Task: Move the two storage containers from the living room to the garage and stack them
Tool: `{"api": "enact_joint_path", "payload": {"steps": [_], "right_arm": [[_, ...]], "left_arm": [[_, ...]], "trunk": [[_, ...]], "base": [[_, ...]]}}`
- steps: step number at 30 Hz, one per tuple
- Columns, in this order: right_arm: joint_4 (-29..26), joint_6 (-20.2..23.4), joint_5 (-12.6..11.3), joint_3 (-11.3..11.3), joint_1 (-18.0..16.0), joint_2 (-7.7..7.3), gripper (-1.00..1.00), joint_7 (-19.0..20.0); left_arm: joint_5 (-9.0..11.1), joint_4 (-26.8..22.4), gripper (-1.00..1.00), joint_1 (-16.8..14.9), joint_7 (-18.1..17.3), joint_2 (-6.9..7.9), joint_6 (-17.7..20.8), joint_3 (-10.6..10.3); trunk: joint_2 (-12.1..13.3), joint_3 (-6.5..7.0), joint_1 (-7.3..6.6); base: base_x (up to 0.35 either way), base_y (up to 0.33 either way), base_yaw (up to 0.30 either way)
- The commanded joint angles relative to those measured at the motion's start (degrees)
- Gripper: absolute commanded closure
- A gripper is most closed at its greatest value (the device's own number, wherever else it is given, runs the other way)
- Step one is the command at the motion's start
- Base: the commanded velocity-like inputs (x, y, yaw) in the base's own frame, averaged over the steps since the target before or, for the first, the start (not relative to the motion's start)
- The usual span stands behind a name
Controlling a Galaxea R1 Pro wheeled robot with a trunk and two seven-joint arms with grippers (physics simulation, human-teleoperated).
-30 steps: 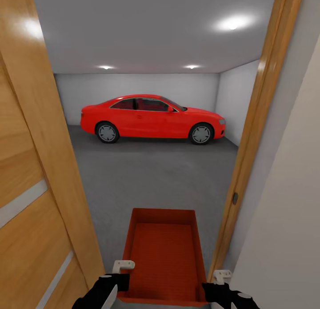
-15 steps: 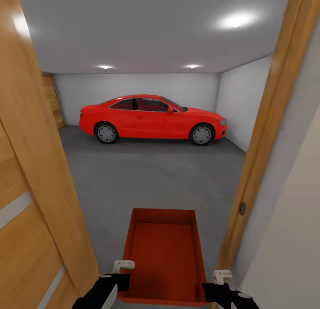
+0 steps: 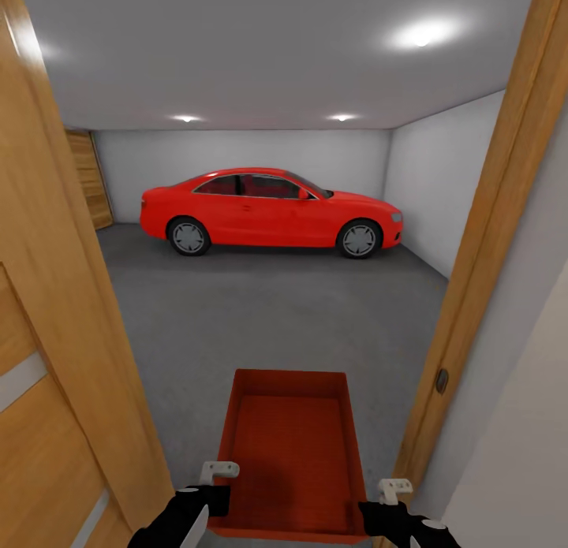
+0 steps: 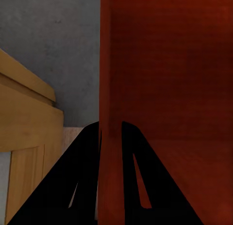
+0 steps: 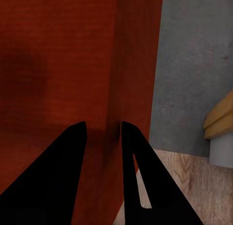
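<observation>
Carrying step: left gripper [image 4: 110, 133] and right gripper [image 5: 103, 130] each clamp a storage container [image 3: 290, 453] wall at the garage doorway [image 3: 473, 240]; next, setting it on the concrete floor [image 3: 268, 311].

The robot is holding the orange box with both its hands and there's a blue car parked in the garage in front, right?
Almost. The car is red, not blue, as the head view shows. The rest holds: the left gripper and the right gripper each pinch a side wall of the orange box, and the car is parked ahead in the garage.
</observation>
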Motion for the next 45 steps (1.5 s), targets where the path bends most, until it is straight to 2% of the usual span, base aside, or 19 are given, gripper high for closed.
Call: {"api": "enact_joint_path", "payload": {"steps": [1, 22, 39, 45], "right_arm": [[-0.1, 0.3, 3.1, 0.7, 0.0, -0.02, 1.0, -0.6], [-0.1, 0.3, 3.1, 0.7, 0.0, -0.03, 1.0, -0.6], [-0.1, 0.3, 3.1, 0.7, 0.0, -0.01, 1.0, -0.6], [-0.1, 0.2, 3.1, 0.6, 0.0, -0.03, 1.0, -0.6]], "left_arm": [[-0.4, -0.3, 1.0, -0.1, 2.1, -0.42, 0.5, 0.7], [-0.4, -0.3, 1.0, -0.1, 2.1, -0.46, 0.5, 0.7], [-0.4, -0.3, 1.0, -0.1, 2.1, -0.37, 0.5, 0.7], [-0.4, -0.3, 1.0, -0.1, 2.1, -0.44, 0.5, 0.7]], "trunk": [[-0.1, -0.12, 0.03], [-0.1, -0.12, 0.03], [-0.1, -0.12, 0.03], [-0.1, -0.12, 0.03]], "base": [[0.001, 0.004, 0.0], [0.005, 0.023, 0.0], [0.295, 0.0, 0.0], [0.099, 0.0, 0.0]]}}
